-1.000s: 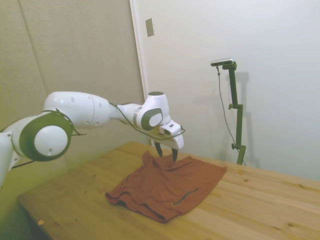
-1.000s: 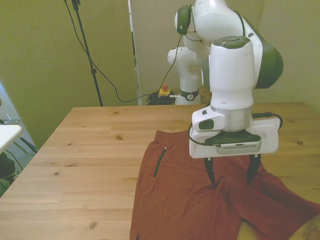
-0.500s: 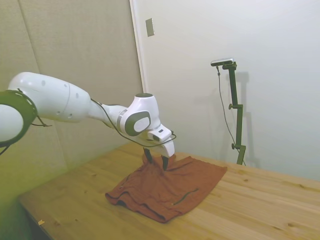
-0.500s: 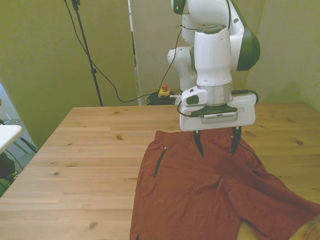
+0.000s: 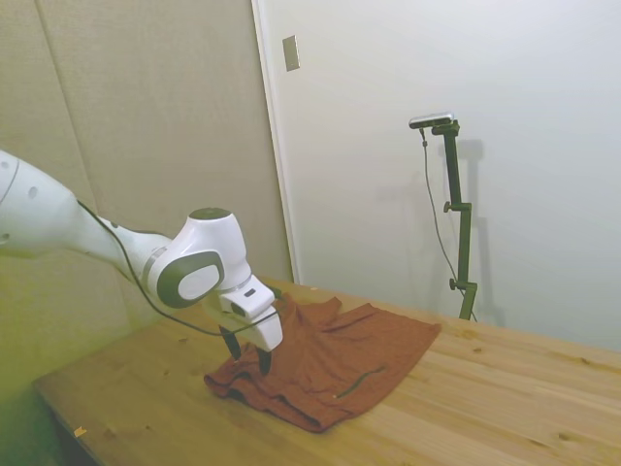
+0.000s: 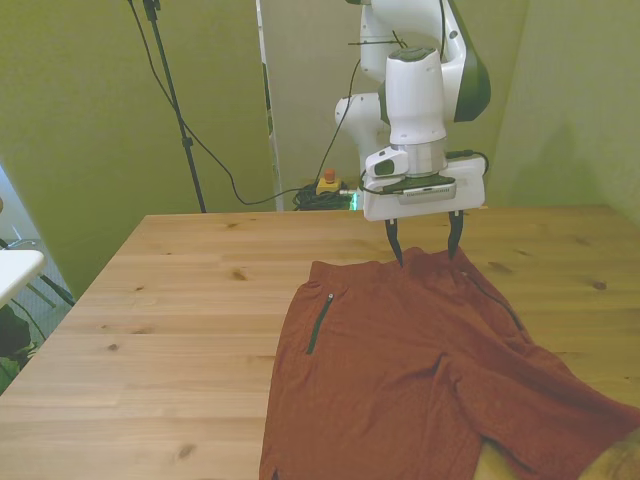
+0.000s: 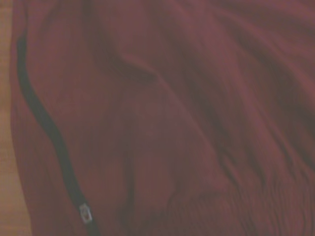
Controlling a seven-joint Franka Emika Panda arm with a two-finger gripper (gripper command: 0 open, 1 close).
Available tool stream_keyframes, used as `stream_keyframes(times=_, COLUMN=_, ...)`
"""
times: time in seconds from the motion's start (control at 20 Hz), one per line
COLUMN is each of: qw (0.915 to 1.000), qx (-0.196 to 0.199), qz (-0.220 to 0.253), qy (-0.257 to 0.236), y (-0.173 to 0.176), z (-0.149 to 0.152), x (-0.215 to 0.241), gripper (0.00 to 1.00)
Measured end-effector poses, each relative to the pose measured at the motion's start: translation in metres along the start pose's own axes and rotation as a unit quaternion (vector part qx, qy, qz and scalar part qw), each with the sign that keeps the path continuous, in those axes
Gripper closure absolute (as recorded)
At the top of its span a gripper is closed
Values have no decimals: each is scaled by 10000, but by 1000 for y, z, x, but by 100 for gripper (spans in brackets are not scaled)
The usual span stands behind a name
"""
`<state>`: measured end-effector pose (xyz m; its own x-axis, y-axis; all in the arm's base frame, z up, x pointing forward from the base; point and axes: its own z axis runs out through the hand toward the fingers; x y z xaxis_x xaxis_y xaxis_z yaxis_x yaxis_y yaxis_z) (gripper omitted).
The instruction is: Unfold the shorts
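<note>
Rust-red shorts (image 6: 400,370) lie mostly spread on the wooden desk (image 6: 160,320), toward the front view's right, w/ some folds. Dark zip pocket slit (image 6: 320,322) near the edge on the front view's left. Tool (image 6: 424,245) hangs just over the waistband edge, fingers apart, holding nothing. Wrist view: blurry red fabric (image 7: 187,123) w/ the dark zip line (image 7: 47,132).

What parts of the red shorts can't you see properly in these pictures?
- Front view: the bottom and right edges of the picture cut off the legs of the shorts, so their hems are hidden.
- Side view: the gripper covers a small part of the far side of the shorts.
- Wrist view: the cloth is blurred, and the small tag at the end of the dark zip is too small to read.
</note>
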<state>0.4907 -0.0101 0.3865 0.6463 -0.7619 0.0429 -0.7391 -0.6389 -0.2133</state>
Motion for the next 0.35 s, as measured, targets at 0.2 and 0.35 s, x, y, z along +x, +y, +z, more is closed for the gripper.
stream_keyframes(times=0.2, qw=10000, qx=56, qz=-46, qy=48, y=3, z=-9, x=-9, gripper=0)
stream_keyframes(times=0.35, qw=9998, qx=140, qz=-110, qy=96, y=-3, z=-19, x=-14, gripper=0)
